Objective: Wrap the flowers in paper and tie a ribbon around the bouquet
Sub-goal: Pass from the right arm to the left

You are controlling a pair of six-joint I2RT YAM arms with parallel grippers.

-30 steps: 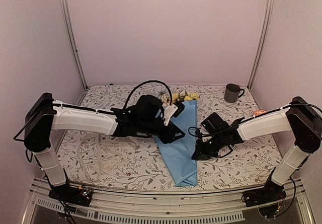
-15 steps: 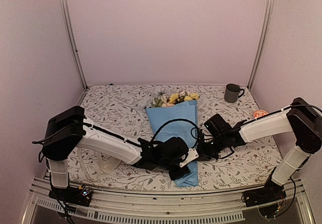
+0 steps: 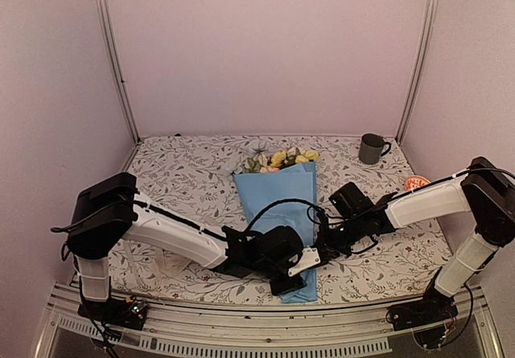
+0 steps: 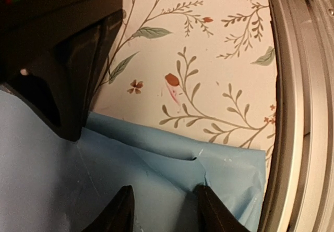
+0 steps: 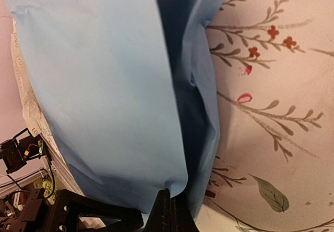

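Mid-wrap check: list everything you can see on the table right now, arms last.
bouquet: 1, light blue cone, table centre, narrow end toward the arms
flowers: several, white, yellow and pink, poking from the cone's far, wide end
mug: 1, grey, far right corner
orange item: 1, right side beside the right arm, too small to identify
tablecloth: 1, white with leaf print, covering the table
left gripper: 1, black, jaws apart over the bouquet's narrow end
right gripper: 1, black, jaws shut on the bouquet's right edge
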